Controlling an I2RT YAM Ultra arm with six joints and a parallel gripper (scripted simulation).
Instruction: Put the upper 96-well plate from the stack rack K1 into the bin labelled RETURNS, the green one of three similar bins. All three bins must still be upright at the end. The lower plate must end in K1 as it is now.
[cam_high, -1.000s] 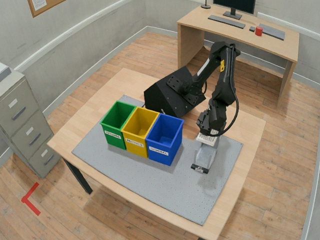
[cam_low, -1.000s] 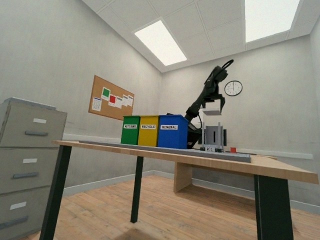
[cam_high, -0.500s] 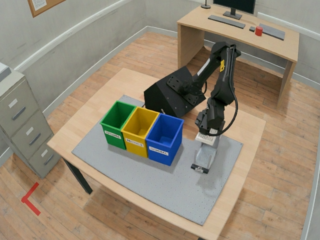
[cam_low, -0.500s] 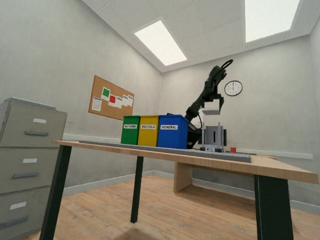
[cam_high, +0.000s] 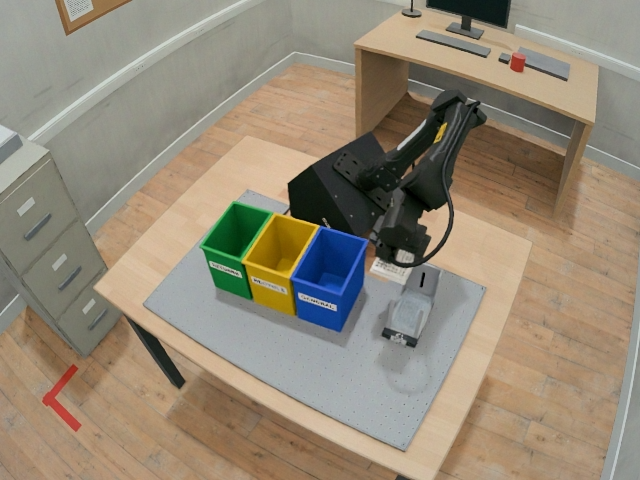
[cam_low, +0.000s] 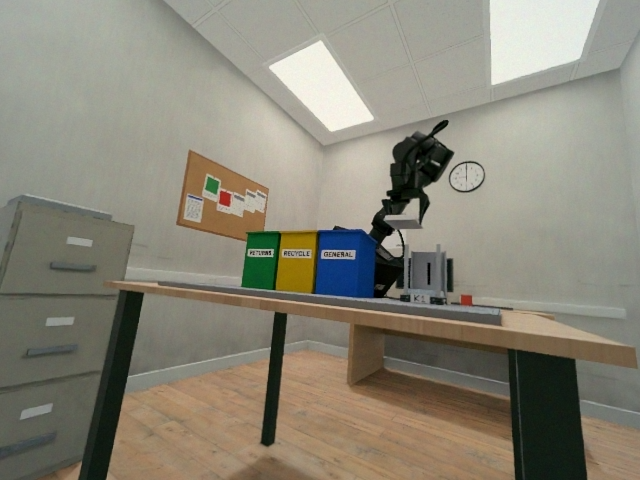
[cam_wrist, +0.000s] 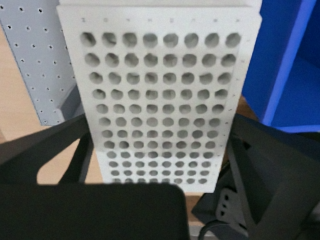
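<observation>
My gripper (cam_high: 395, 258) is shut on a white 96-well plate (cam_wrist: 160, 95) and holds it level in the air, above and a little left of the stack rack K1 (cam_high: 410, 307). The held plate also shows in the exterior view (cam_low: 403, 222), well above the rack (cam_low: 428, 276). In the wrist view a dark finger flanks each long side of the plate. The rack holds another pale plate (cam_high: 408, 312) low inside it. The green RETURNS bin (cam_high: 235, 248) stands upright at the left end of the bin row, far from my gripper.
The yellow RECYCLE bin (cam_high: 279, 260) and the blue GENERAL bin (cam_high: 328, 276) stand upright, touching side by side; the blue one is nearest my gripper. A black angled housing (cam_high: 336, 188) sits behind the bins. The bins rest on a grey perforated mat (cam_high: 310, 341).
</observation>
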